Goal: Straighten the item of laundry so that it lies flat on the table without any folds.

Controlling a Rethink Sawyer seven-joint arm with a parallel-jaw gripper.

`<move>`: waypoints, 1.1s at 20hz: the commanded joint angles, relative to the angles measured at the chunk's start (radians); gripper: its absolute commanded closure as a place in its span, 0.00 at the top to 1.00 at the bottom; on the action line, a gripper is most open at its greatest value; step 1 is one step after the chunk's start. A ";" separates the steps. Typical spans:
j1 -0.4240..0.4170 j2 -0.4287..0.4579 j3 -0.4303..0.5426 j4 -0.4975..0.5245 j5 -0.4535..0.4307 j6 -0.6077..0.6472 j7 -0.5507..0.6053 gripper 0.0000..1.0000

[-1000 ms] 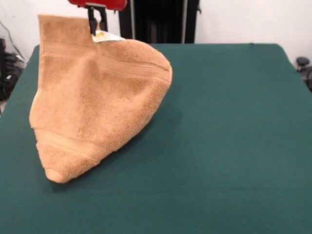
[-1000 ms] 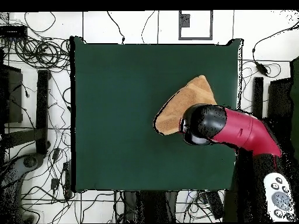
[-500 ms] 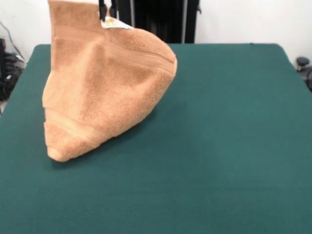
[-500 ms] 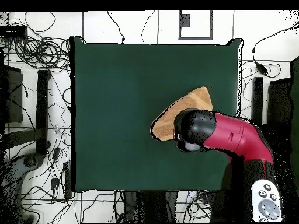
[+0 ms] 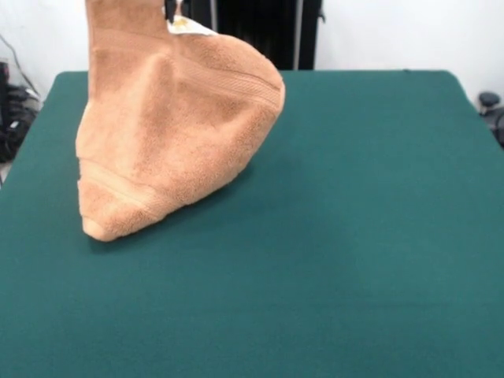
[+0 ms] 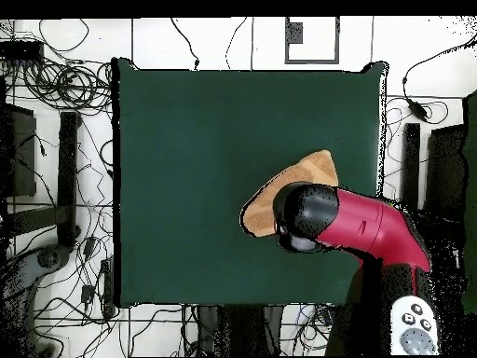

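Observation:
The orange-tan terry towel (image 5: 169, 134) hangs bunched in a cone, with its top edge lifted and its lower tip resting on the green table (image 5: 370, 220) at the left. A woven border band runs across it. The white tag (image 5: 189, 26) shows at the top. My gripper (image 5: 170, 9) shows only its dark tips at the top edge, shut on the towel beside the tag. In the overhead view the red arm (image 6: 373, 228) and its black end cover part of the towel (image 6: 315, 169). The towel sits at the left side of the table (image 6: 186, 140) in the front view.
Cables and stands (image 6: 65, 93) lie on the floor around the table in the overhead view. The black pedestal (image 5: 260, 31) stands behind the table's far edge.
The gripper has risen almost out of the front view and shifted slightly right. The towel has lifted with it, and its lower tip has slid farther from the camera.

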 commanded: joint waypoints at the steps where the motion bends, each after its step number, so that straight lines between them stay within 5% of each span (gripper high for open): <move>1: 0.048 0.009 -0.003 0.105 0.056 0.109 0.245 0.00; 6: 0.051 0.010 0.005 0.008 0.059 0.244 0.201 0.00; 13: 0.041 0.100 0.071 -0.257 0.045 0.443 0.158 0.00; 16: 0.038 0.114 0.080 -0.246 0.072 0.394 0.179 0.00; 22: 0.034 0.131 0.089 -0.126 0.092 0.074 0.174 0.00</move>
